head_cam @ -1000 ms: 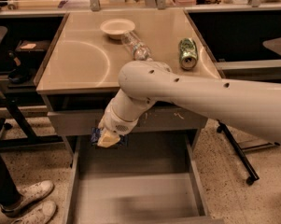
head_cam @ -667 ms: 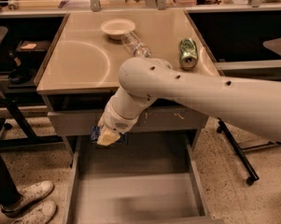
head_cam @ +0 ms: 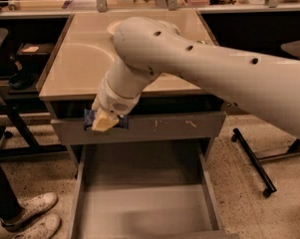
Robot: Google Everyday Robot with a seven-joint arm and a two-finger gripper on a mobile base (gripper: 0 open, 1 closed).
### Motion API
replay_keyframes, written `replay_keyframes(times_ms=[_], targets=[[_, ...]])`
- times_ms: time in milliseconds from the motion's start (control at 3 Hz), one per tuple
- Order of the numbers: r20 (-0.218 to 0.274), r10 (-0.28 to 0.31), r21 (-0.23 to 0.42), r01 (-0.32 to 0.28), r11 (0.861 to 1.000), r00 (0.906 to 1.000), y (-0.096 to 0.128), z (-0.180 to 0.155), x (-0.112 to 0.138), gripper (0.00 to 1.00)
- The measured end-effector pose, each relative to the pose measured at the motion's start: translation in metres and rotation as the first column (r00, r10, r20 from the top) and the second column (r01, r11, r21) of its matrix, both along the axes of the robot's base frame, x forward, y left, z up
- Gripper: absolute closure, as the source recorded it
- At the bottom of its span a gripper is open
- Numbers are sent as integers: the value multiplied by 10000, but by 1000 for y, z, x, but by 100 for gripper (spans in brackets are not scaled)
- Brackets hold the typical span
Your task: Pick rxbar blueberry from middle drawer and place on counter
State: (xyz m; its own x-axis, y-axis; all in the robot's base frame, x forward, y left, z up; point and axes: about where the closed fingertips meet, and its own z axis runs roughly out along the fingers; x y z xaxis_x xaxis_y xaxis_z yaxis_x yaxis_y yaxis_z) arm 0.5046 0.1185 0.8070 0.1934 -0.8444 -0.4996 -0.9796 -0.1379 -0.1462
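Blue bar (head_cam: 88,118) sits pinched in the closed claw (head_cam: 105,122), above the open drawer (head_cam: 144,203), just below the worktop (head_cam: 75,78) edge; moving forward too low could snag that edge and knock it loose.

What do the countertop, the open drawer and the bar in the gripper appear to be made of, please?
The countertop: probably laminate, glossy beige, with curved reflections. The drawer: likely painted metal, matte grey floor, thin walls. The bar: dark blue wrapper, seemingly plastic film, its ends poking out either side of the gripper, which hangs before the scratched drawer front.
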Motion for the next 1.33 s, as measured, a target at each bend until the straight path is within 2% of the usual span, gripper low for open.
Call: replay_keyframes(times_ms=[667,1000,1333], targets=[[649,405,-155,-396,9991,9971,16,41,53,100],[811,615,-338,-589,9977,9948,28,53,81,100],[827,859,-189,-846,9962,9929,40,56,107,100]])
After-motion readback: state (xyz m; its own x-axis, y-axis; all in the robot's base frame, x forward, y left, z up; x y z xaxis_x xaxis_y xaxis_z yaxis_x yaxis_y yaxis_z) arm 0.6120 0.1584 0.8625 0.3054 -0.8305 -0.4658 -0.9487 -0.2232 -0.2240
